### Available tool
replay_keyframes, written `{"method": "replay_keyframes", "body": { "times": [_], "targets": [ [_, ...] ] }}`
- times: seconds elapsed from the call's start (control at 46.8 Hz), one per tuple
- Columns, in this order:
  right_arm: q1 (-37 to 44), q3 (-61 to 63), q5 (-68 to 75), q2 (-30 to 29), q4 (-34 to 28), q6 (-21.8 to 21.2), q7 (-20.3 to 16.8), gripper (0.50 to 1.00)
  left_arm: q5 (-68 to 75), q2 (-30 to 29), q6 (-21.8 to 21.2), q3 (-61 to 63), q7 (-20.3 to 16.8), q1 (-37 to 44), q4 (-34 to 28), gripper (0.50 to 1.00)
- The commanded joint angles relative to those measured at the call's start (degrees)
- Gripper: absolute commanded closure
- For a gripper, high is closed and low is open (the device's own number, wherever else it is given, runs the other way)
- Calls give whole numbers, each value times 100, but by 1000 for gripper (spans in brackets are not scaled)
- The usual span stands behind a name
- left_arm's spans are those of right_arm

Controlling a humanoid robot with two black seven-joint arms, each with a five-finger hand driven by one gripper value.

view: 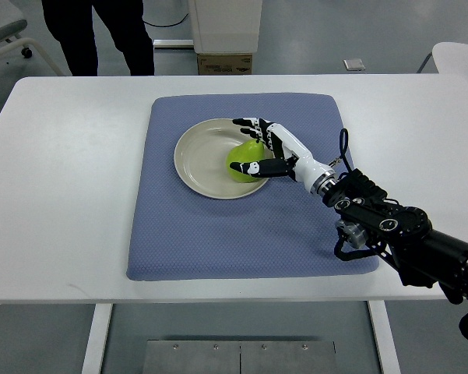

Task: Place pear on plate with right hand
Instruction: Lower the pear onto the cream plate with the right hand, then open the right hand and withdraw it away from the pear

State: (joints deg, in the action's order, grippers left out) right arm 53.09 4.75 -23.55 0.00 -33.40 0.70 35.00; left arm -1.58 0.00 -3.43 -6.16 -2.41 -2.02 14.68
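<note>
- Gripping the pear [241, 162], the right hand [265, 150] has its fingers curled over the top and thumb pressed to the near side.
- The pear sits on the right part of the plate [196, 160], centre of the frame, on a blue mat [218, 241] over the counter [62, 195].
- Risk: opening unevenly could roll the round fruit off the low rim.
- A dragging fingertip might also shift the plate.

Bright, even overhead light fills the scene, with mild glare on the white table [70, 179]. Shadows are soft and faint. Focus is sharp throughout, edges slightly bowed.
</note>
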Motion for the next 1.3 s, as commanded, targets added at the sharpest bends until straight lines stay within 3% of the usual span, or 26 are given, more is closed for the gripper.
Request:
{"method": "replay_keyframes", "body": {
  "times": [0.0,0.833,1.282],
  "targets": [
    [9,-1,-9,0,0,0,0,502,0,0,1,-8,3,-1,0,500],
    [9,201,0,9,61,-61,0,500,0,0,1,1,-5,-1,0,500],
    [-149,500,0,615,26,-123,0,500,0,0,1,-8,-6,-1,0,500]
  ]
}}
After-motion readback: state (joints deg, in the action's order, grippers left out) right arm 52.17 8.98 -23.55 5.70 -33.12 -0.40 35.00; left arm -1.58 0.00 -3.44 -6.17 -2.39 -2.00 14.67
